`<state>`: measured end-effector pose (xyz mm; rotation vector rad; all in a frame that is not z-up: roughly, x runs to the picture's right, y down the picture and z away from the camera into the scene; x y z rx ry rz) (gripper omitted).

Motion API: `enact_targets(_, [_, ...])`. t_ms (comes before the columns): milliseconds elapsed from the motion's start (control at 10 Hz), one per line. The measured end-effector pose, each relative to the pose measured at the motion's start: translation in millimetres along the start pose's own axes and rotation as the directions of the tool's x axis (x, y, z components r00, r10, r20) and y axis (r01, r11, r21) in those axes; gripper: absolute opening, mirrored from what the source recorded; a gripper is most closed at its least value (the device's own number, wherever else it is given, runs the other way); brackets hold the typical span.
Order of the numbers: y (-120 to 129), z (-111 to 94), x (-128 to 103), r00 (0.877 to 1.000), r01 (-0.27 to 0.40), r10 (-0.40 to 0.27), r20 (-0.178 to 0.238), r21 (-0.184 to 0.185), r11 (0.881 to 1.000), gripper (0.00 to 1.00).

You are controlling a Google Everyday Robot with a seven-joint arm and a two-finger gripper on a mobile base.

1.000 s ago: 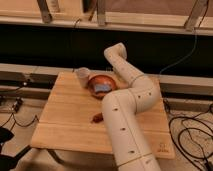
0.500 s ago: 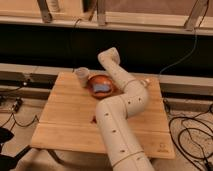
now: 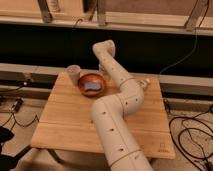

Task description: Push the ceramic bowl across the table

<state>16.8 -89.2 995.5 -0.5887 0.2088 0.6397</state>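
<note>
The table (image 3: 65, 120) was a square top of light bamboo planks with visible board seams, and a small dark mark sat near its near right corner. On the far left part of it rested the ceramic bowl (image 3: 92, 84), shallow and round, glazed reddish-brown like terracotta, with a flat greyish-blue piece (image 3: 92, 86) lying inside. Just left of the bowl, close to its rim, stood a small pale translucent cup (image 3: 73, 74), narrower and taller than the bowl.

The robot's arm (image 3: 117, 130) was made of thick cream-coloured cylindrical segments dotted with small dark holes. It rose from the near edge of the scene, bent at a rounded elbow over the right-centre of the table, and ran back toward the far edge, ending in a rounded joint above and just right of the bowl. The gripper (image 3: 102, 68) hung below that joint at the far side of the bowl, near its far right rim; how its claw stood, and whether it touched the bowl, could not be made out.

Behind the table ran a dark recess under a pale ledge. Black cables (image 3: 192, 130) lay coiled on the floor to the right, and more trailed on the left.
</note>
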Motion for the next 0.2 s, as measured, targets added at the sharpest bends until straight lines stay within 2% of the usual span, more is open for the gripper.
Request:
enact_targets(100, [-3.8, -13.7, -8.8, 0.999, 0.013, -0.013, 0.044, 0.007, 1.000, 0.00])
enact_targets(200, [-4.5, -14.4, -8.9, 0.999, 0.013, -0.014, 0.048, 0.007, 1.000, 0.04])
